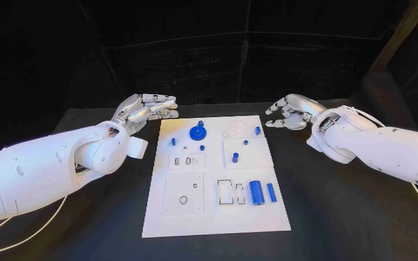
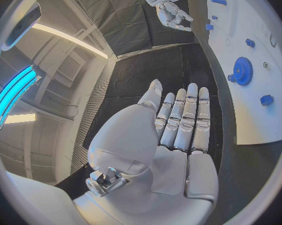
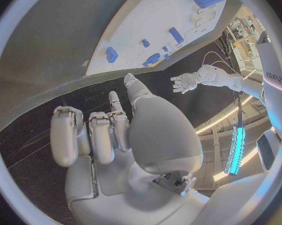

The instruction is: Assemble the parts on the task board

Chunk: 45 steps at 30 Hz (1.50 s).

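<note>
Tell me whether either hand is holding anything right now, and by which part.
Nothing is held. The left hand and the right hand hover off the task board, with every blue part lying or standing on it.

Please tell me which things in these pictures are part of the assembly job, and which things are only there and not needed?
Part of the job:
- task board
- blue gear
- large blue cylinder
- slim blue bar
- small blue pegs, e.g.
- left hand, holds nothing
- right hand, holds nothing

Only there:
- black table
- white cable
</note>
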Tool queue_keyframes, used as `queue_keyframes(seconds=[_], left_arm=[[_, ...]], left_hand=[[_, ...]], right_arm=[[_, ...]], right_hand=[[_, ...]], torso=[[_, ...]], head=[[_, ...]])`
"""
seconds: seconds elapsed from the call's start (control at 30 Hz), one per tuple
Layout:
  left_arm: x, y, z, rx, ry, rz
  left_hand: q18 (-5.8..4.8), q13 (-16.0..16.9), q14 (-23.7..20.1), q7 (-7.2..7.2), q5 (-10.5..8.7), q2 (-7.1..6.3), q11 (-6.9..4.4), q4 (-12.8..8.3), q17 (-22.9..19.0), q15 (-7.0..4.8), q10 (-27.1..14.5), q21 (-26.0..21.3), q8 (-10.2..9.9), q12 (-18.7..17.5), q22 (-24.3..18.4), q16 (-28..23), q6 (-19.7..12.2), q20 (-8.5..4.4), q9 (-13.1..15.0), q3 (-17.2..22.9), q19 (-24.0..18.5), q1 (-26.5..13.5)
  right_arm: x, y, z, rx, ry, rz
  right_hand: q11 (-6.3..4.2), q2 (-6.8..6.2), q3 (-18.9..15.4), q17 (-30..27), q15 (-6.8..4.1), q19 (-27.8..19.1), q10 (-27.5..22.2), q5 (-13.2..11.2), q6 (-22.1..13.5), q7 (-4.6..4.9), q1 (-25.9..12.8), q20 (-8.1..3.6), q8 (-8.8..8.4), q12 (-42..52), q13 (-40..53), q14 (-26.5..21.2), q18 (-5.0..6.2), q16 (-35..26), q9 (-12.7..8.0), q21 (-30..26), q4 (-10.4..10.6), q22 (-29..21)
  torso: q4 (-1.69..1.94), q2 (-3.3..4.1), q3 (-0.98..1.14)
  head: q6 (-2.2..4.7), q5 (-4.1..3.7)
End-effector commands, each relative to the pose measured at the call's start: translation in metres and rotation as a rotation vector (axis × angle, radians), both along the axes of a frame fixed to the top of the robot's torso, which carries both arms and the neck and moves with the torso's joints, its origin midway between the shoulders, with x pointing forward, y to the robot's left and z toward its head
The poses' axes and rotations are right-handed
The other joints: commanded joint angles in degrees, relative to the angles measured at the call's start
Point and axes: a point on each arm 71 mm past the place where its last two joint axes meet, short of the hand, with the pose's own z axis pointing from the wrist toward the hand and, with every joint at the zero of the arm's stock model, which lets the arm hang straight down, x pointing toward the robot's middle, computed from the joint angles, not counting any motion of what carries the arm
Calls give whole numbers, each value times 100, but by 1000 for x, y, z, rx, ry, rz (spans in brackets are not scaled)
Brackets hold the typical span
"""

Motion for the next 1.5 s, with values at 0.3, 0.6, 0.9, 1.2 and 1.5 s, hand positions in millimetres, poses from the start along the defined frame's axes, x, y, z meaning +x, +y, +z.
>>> queue_keyframes(seconds=[0.3,0.6,0.9,1.2,1.5], left_arm=[[1,-2,3,-11,-33,4],[1,-2,3,-10,-35,6],[1,-4,2,-11,-32,2],[2,-4,2,-11,-25,-3],[2,-5,1,-10,-14,-11]], left_hand=[[43,5,47,155,-8,53,-6,-27,10,0,47,3,27,39,7,38,34,-9,4,10,33,9],[43,4,49,156,-8,53,-6,-28,11,0,50,4,26,40,8,39,34,-10,3,10,36,6],[43,4,49,156,-8,53,-6,-28,11,0,50,4,26,40,8,39,34,-10,3,10,36,6],[42,3,49,157,-8,49,-6,-29,12,-1,53,4,25,41,8,39,32,-12,2,8,41,2],[41,2,48,158,-8,47,-5,-29,12,0,52,4,24,40,7,38,30,-12,1,7,42,-1]], right_arm=[[3,-2,-25,-18,55,11],[4,4,-38,-44,78,28],[8,9,-40,-45,68,18],[11,13,-40,-22,64,2],[13,19,-42,-9,89,4]], right_hand=[[-7,-47,-81,1509,-22,-8,258,-91,-218,23,42,-27,-32,16,1054,595,67,14,-19,-23,-14,60],[-10,-18,-84,1509,-22,0,266,-137,-234,17,63,-28,-23,27,1066,595,64,14,-13,-19,-15,75],[-13,60,-75,1509,-25,23,290,-145,-214,16,75,-31,10,59,1095,595,56,14,-3,-1,0,119],[-8,148,-67,1509,-24,43,311,-139,-168,24,74,-33,56,86,1120,595,49,14,8,13,21,153],[-23,240,-38,1509,-31,68,336,-159,-61,3,124,-30,124,118,1151,595,40,14,21,32,-1,199]], torso=[[13,8,-15],[-1,9,-3],[2,12,-4],[3,11,-5],[6,10,-8]], head=[[-86,-28],[-106,3],[-110,1],[-126,18],[-146,31]])
